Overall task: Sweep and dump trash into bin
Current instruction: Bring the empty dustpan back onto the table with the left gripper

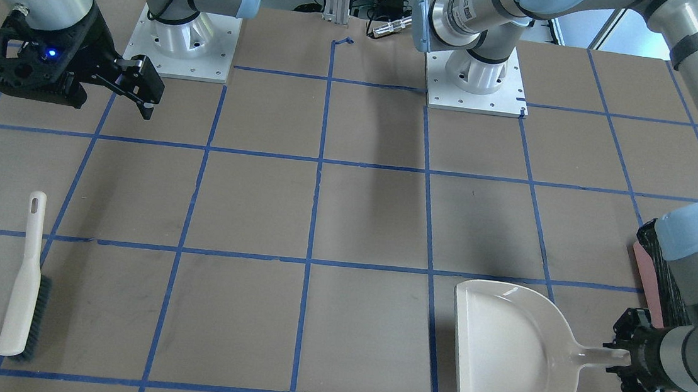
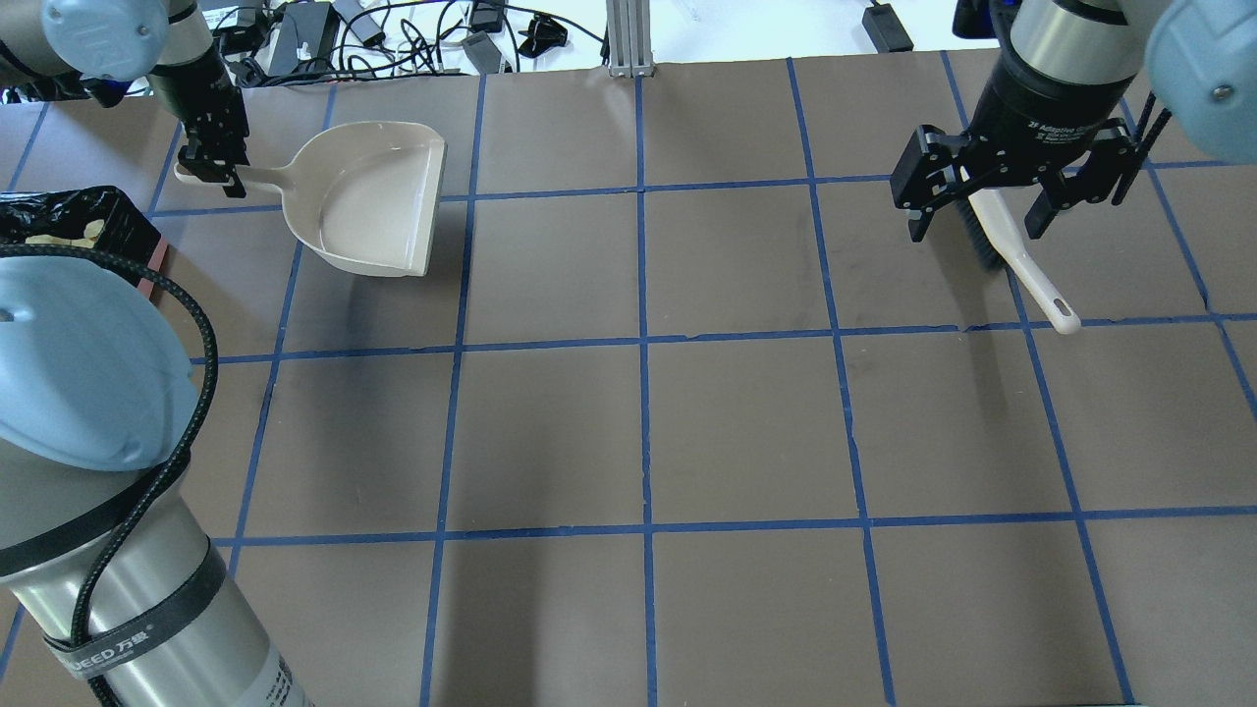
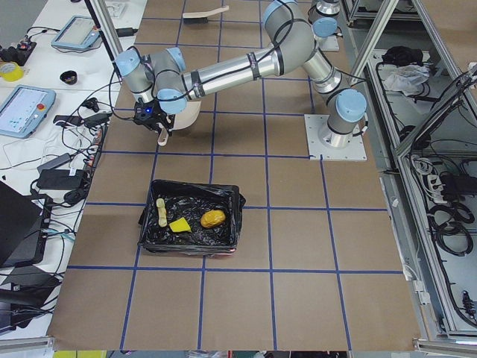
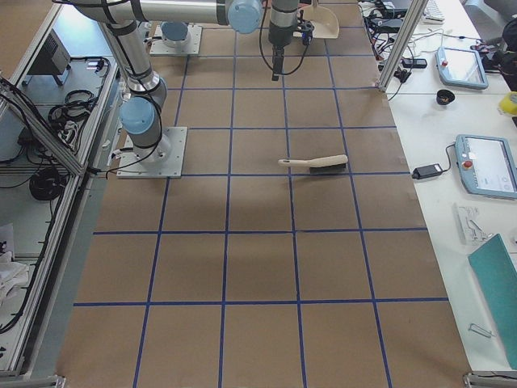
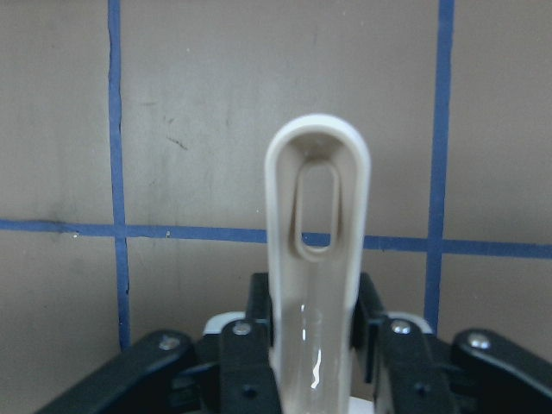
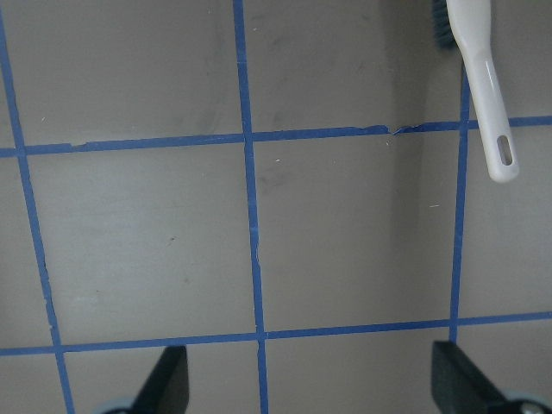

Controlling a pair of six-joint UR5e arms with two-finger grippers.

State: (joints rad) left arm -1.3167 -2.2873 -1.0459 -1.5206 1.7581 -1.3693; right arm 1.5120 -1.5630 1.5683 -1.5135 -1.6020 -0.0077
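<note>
Mostly my left arm hides the pink rectangular bin lined with crinkled black plastic (image 1: pixel 644 272); only the left side view shows it whole, with three small trash pieces (image 3: pixel 213 218) lying inside. My left gripper (image 1: pixel 622 359) is clamped on the handle of the cream plastic dustpan (image 1: pixel 512 355), near that bin. My right gripper (image 2: pixel 977 231) gapes wide and empty, raised near the cream bristle brush (image 1: pixel 21 300).

- We see the table (image 2: pixel 746 432) in flat brown, crossed by a grid of blue tape lines.
- We find the dustpan (image 1: pixel 499 354) glossy cream, and the brush (image 1: pixel 21 294) cream with dark grey bristles.
- We note the bin (image 1: pixel 646 279) pink, its liner crinkled glossy black.
- We make out the trash as an orange-yellow lump (image 3: pixel 213 218), a yellow wedge (image 3: pixel 179 224) and a pale cream piece (image 3: pixel 161 212).
- We see the left claw (image 1: pixel 624 360) and the right claw (image 2: pixel 977 228) both black.
</note>
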